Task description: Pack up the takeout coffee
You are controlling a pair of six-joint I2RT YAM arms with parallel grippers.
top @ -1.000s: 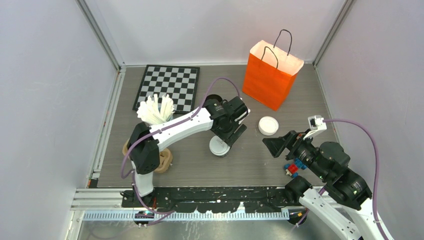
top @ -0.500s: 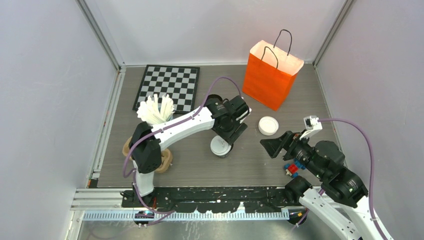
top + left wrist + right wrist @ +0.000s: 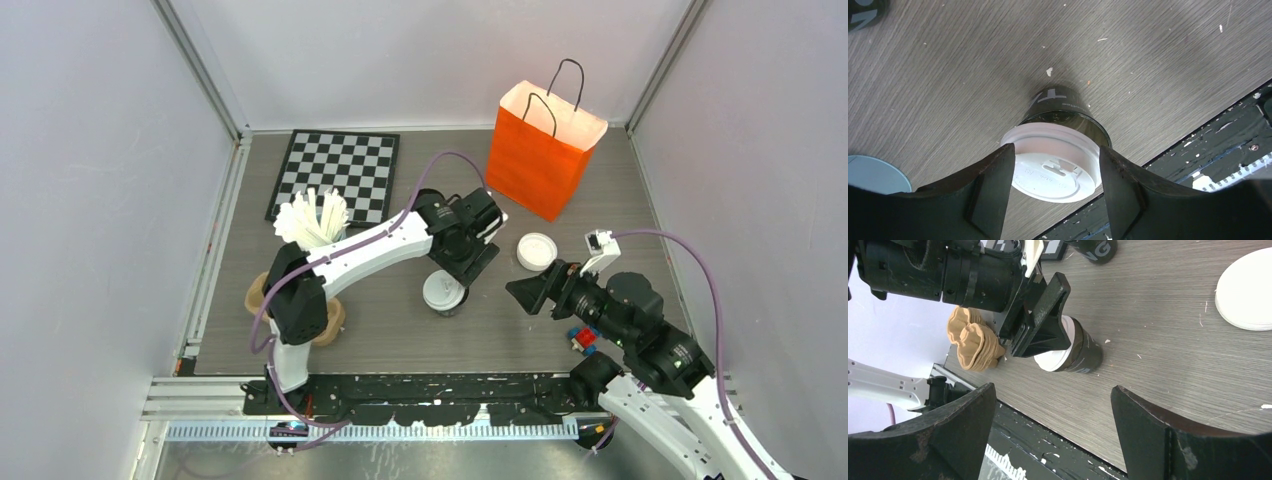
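A takeout coffee (image 3: 443, 290), a small black cup with a white lid, stands mid-table. My left gripper (image 3: 462, 270) reaches down over it. In the left wrist view both fingers (image 3: 993, 180) flank the rim of the lid (image 3: 1055, 167), and the gripper (image 3: 1055, 150) is partly open. A second black cup (image 3: 863, 10), uncapped, shows at the frame's corner and again in the right wrist view (image 3: 1095, 249). A loose white lid (image 3: 537, 250) lies to the right. My right gripper (image 3: 515, 293) hovers open and empty, right of the capped cup (image 3: 1080, 347).
An orange paper bag (image 3: 540, 150) stands open at the back right. A chessboard (image 3: 335, 175) lies at the back left, with a light-blue cup of white sticks (image 3: 312, 222) in front of it. A tan object (image 3: 330, 320) and coloured bricks (image 3: 585, 338) sit near the front edge.
My left jaws have narrowed onto the lid, and the cup has shifted slightly with them. The right arm has moved left toward the cup, still open.
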